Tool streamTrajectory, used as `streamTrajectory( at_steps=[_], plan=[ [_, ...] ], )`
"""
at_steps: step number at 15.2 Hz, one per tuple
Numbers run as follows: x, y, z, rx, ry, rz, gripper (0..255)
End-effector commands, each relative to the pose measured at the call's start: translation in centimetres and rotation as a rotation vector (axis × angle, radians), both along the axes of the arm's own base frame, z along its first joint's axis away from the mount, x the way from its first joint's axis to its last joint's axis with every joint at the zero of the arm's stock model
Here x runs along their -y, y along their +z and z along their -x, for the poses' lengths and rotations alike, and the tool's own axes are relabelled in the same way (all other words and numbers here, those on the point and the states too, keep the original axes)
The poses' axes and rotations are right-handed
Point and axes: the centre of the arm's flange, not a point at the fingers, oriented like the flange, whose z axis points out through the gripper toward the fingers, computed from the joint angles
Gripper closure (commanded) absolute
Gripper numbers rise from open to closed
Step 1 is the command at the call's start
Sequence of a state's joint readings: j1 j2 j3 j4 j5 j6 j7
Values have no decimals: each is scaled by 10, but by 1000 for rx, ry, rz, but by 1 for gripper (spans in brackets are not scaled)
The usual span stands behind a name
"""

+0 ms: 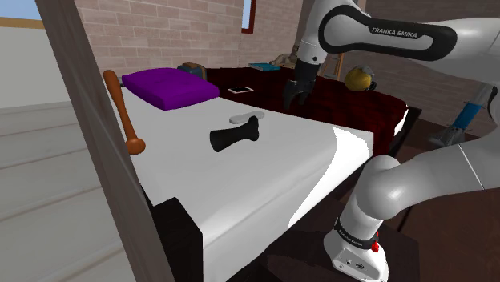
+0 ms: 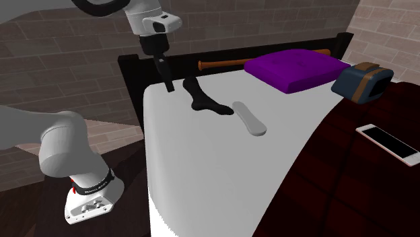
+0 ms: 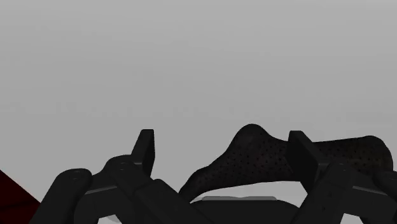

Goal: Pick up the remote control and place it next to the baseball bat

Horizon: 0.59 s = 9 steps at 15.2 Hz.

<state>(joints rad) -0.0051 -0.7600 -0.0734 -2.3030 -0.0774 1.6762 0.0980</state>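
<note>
**End effector open above the bed, remote control not yet picked up**

Grey remote control (image 1: 244, 119) flat on the white sheet of the bed (image 1: 264, 184), well apart from the baseball bat (image 1: 122, 108). A little nearer the bat, a black lumpy thing (image 1: 235, 136), just beside the remote. Right next to the bat, a purple pillow (image 1: 171, 86). End effector (image 1: 292, 104) up in the air near the remote, well apart from the bat, fingers (image 3: 145, 149) wide apart, clamped on nothing. Lots of bare white sheet beside the bat, all the way to the bed's side edge. Farther from the bat, a dark red blanket (image 1: 352, 108) with a phone (image 1: 240, 90) on it. On the arm (image 1: 385, 36), the words "FRANKA EMIKA".
</note>
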Motion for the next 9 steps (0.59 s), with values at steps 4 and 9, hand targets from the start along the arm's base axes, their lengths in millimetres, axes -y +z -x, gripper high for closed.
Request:
streamTrajectory(
  at_steps=[4, 9],
  plan=[
    [34, -13, -21, -15, 169, 11, 0],
    [81, -36, -66, -39, 450, 28, 0]
  ],
)
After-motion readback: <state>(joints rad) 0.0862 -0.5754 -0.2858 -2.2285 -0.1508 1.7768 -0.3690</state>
